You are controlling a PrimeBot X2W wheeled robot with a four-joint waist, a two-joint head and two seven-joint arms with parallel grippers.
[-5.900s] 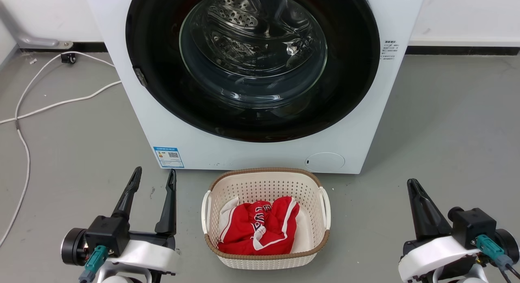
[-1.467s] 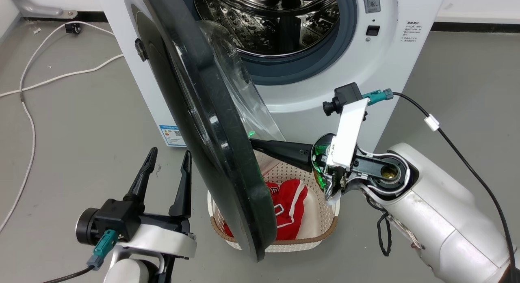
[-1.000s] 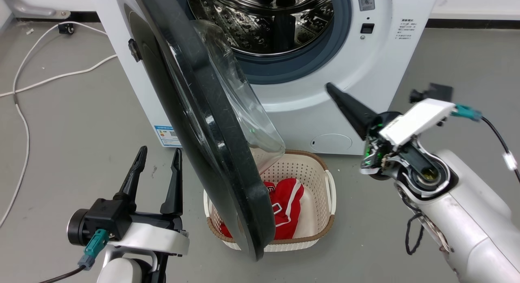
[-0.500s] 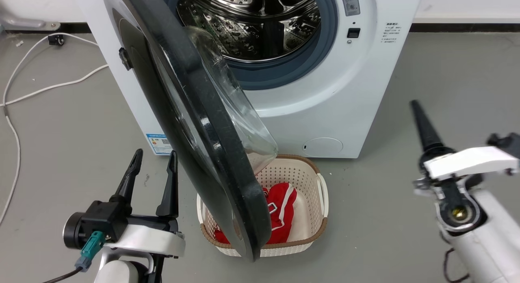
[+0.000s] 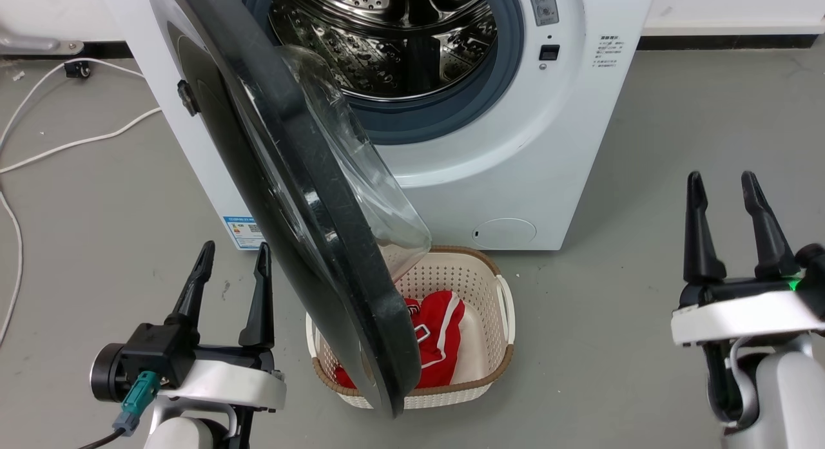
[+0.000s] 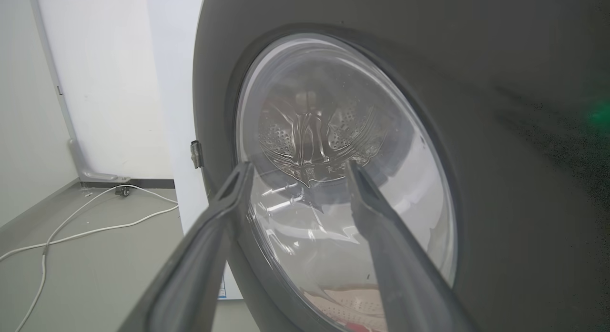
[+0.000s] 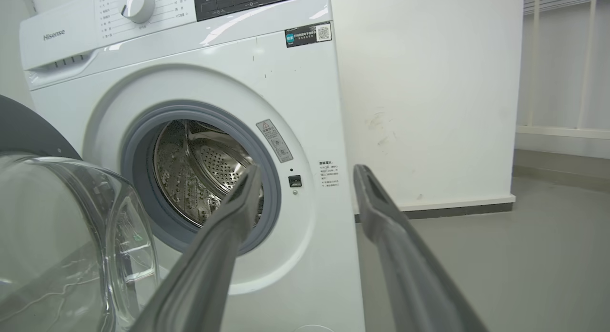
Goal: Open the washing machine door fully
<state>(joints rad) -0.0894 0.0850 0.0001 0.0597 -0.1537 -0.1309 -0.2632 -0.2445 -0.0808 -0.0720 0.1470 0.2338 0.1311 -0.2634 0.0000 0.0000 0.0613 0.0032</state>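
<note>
Door: large round glossy black washing machine door (image 5: 303, 198) with a clear glass bowl, swung out from the big white front-loading washing machine (image 5: 515, 152). It runs from upper left to lower centre of the head view. Its lower edge overlaps the cream perforated basket (image 5: 451, 268) holding a red garment (image 5: 438, 333).
Claws: left gripper (image 5: 235, 247), lower left, spread wide, empty; right gripper (image 5: 720, 176), lower right, spread wide, empty.

My right gripper (image 7: 307, 172), fingers spread and holding nothing, points at the white washing machine (image 7: 286, 84), whose steel drum (image 7: 200, 175) lies exposed inside its blue-grey gasket (image 7: 136, 179), while the washing machine door (image 7: 71, 236) stands open at left, apart from my fingers.
</note>
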